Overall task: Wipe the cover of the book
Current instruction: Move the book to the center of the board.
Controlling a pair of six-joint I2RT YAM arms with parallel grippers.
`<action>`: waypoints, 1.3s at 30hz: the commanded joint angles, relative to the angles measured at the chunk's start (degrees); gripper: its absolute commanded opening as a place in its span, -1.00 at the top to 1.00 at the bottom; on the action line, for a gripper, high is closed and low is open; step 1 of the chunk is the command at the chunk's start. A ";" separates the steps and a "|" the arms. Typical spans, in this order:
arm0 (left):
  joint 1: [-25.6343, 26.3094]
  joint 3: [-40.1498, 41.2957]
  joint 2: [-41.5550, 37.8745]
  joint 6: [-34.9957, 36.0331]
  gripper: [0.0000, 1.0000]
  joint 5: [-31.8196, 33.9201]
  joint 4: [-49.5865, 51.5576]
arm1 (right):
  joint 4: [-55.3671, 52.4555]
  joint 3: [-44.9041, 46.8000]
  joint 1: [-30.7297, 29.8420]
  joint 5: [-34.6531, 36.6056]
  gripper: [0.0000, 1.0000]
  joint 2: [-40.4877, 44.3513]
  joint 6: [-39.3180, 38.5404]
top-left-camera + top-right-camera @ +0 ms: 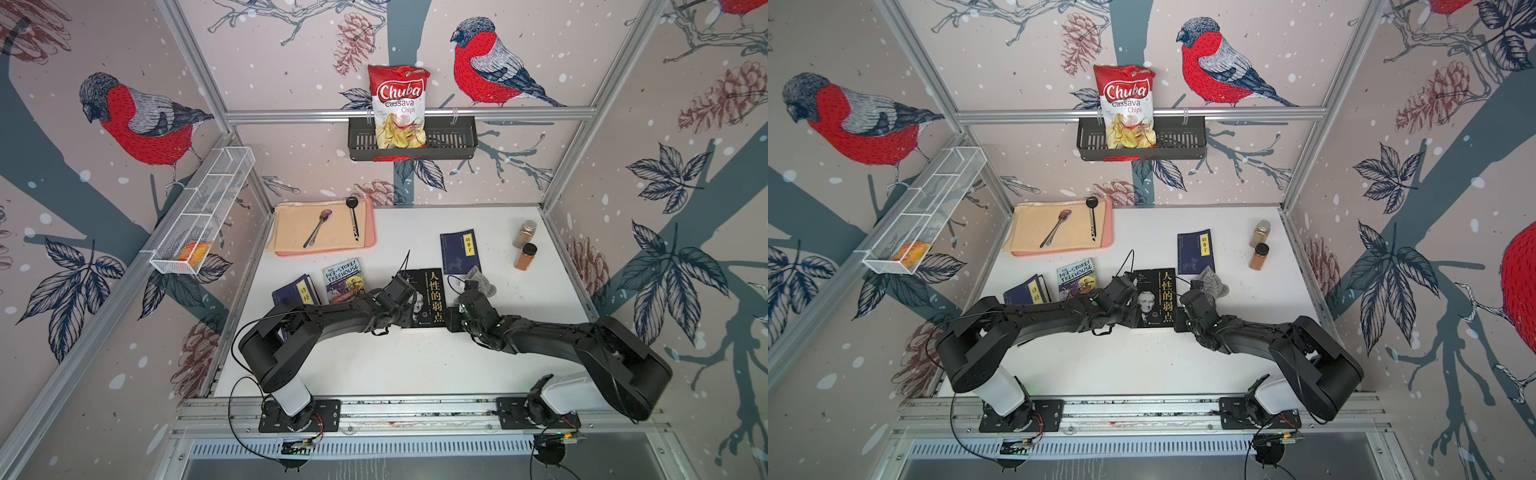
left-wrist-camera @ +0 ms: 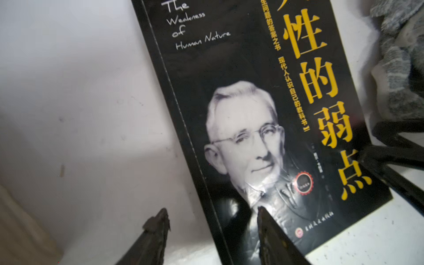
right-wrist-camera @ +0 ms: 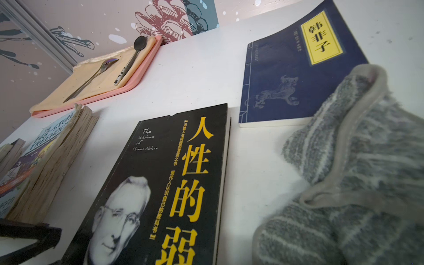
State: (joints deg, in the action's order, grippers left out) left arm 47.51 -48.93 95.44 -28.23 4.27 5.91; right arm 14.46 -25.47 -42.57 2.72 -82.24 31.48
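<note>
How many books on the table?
4: black book centre; Treehouse book beside it; navy book far left, partly under the left arm; blue book rear right. More may hide under arms.

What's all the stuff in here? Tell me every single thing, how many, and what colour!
black book: 1, black with yellow letters, middle of the table, between the arms
blue books: 2, dark blue with yellow labels, one beyond the cloth, one far left
treehouse book: 1, blue and orange, left of the black book
cloth: 1, grey striped, right of the black book
spice jars: 2, brownish, right side of the table
tray: 1, pink, back left, under a beige mat
spoons: 2, silver and black, on the mat
chips bag: 1, red and white, in the black wall basket
wire basket: 1, white, left wall, something orange inside
table: 1, white
left gripper: 1, black, open over the black book's edge
right gripper: 1, black, at the cloth, grip unclear
</note>
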 commanded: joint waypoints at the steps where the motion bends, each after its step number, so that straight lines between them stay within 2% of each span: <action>1: -0.69 0.24 1.02 0.21 -0.07 -2.45 -3.49 | 3.35 -0.44 -0.50 -3.39 0.19 -2.31 0.49; 10: -4.24 0.15 2.64 1.26 0.34 -3.56 -5.40 | 5.66 -7.00 -1.16 -6.20 0.29 -10.85 -0.56; 16: -8.06 -0.01 2.38 2.01 0.43 -2.52 -5.03 | 3.43 -16.86 -1.37 -6.32 0.33 -18.32 -3.15; 24: -11.43 -1.42 3.89 4.60 0.45 -1.53 -3.39 | 1.54 -25.93 -1.22 -7.37 0.35 -26.30 -4.96; 33: -12.70 -3.24 5.29 5.64 0.40 -1.09 -1.89 | 0.28 -30.83 -1.28 -8.42 0.34 -30.18 -5.90; 36: -12.75 -3.53 4.66 5.80 0.30 -0.02 -0.99 | 0.57 -31.27 -1.28 -9.08 0.34 -30.53 -5.92; 39: -12.70 -4.24 3.93 6.01 0.08 1.54 -0.02 | 1.42 -31.30 -1.25 -10.53 0.29 -30.24 -6.52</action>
State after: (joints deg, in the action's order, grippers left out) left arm 34.72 -52.34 99.74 -23.55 8.93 4.01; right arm 18.81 -56.69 -43.29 0.93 -112.14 26.48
